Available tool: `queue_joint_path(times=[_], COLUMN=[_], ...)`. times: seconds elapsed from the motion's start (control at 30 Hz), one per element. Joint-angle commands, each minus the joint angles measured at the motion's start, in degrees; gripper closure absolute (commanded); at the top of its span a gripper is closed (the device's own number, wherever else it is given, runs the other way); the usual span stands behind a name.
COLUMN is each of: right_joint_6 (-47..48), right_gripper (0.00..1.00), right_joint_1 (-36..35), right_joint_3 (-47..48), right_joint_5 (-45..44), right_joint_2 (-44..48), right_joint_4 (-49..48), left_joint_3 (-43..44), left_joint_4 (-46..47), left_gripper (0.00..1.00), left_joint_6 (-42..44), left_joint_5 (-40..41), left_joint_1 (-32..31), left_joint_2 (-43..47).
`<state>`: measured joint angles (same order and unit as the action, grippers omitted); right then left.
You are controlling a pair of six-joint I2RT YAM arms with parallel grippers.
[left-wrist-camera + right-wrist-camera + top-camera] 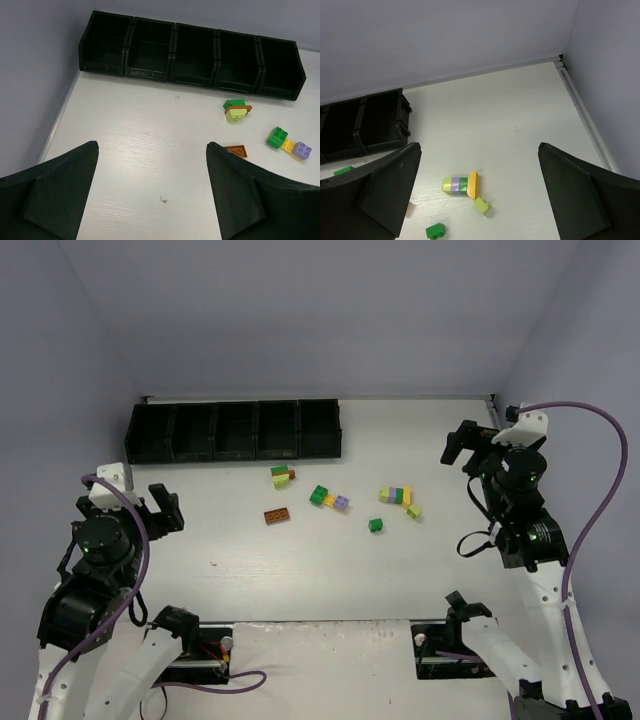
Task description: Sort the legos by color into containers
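Five black bins [236, 406] sit empty at the far left; your left gripper [151, 146] hangs wide open, holding nothing. Take the brown brick [277, 516] nearest it first, coming straight down across its short sides. The other bricks [398, 494] lie scattered in the middle, toward the right gripper [478, 146], also wide and empty.

Between left gripper [151, 150] jaws: bare table [130, 165] is seen
Straight ahead of it: the way is closed by the containers [192, 60]
Ahead-right of it: legos [235, 111] are scattered
Ahead of right gripper [479, 147]: free table is left up to the wall [445, 35]
Under its gap, left of centre: a brick row [460, 185] is met
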<state>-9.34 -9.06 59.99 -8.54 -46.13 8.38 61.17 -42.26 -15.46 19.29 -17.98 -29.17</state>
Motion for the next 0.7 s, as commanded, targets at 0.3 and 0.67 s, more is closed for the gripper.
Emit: queue_joint_path(times=[0.3,0.67], right_joint_6=[-1.64,-2.61], right_gripper=[0.0,0.0], right_joint_1=[-0.17,-0.26], right_joint_3=[-0.4,-1.19], right_joint_5=[4.22,13.1], right_joint_2=[-3.09,-5.64], right_joint_4=[-2.93,-2.05], left_joint_3=[2.47,1.41], left_joint_4=[1.74,14.22], left_gripper=[0.18,0.18], left_joint_6=[2.81,15.28], left_joint_5=[-18.74,-30.62], left_joint_1=[0.31,-9.44], left_joint_2=[-16.08,-38.31])
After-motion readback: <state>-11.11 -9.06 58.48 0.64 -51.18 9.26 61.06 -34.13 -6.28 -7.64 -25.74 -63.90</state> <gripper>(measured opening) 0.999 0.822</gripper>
